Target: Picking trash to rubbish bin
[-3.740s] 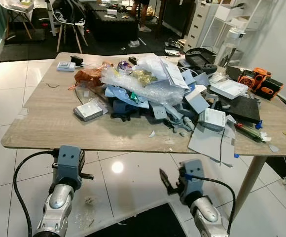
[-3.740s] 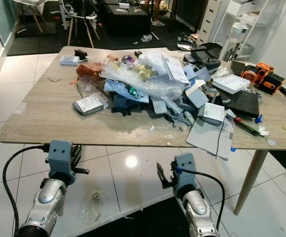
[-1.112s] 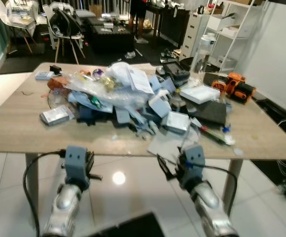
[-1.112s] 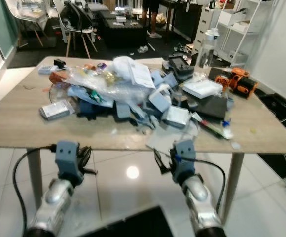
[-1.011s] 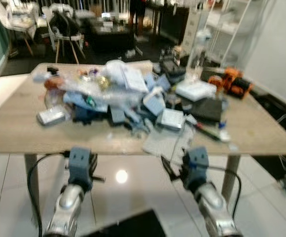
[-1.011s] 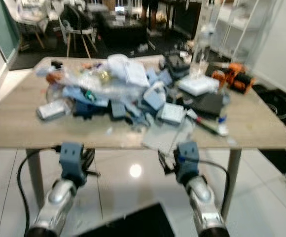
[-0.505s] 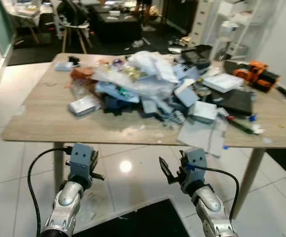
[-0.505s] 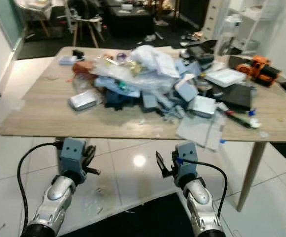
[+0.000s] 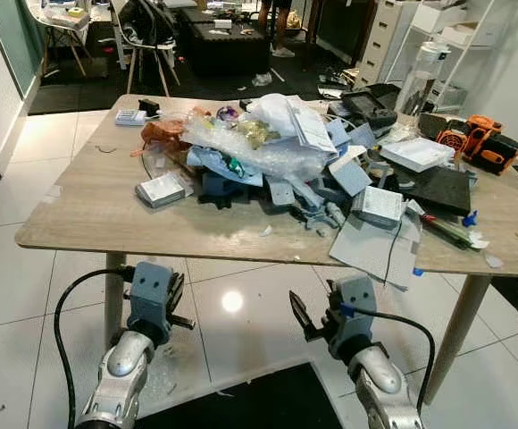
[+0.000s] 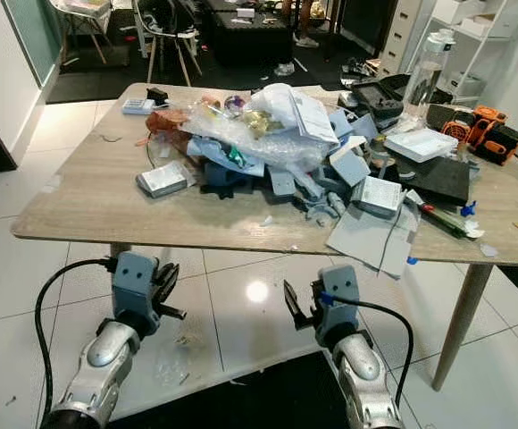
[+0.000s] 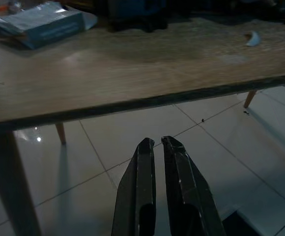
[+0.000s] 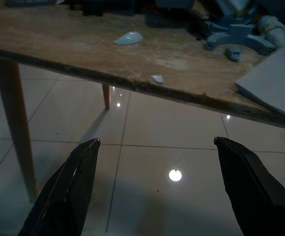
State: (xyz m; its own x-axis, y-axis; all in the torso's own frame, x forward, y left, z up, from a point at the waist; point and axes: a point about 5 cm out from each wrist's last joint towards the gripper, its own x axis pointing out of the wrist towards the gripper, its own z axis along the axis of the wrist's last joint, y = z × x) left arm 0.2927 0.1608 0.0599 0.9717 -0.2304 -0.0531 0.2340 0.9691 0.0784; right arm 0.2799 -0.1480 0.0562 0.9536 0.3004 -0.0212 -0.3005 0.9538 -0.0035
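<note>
Light wood-grain table [image 9: 89, 214], glossy white floor tiles [image 9: 27, 295], orange-and-black tool [image 9: 480, 141], clear bubble wrap [image 9: 268, 156], black claw fingers [image 12: 78, 187].

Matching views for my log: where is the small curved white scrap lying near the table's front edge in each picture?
Left eye view: white scrap on bare wood, just in front of the clutter pile.
Right eye view: same spot, between pile and edge.
Left wrist view: pale curl on the tabletop beyond the edge.
Right wrist view: pale curl on the wood, back from the edge.
Shared landmark: table's front edge.
</note>
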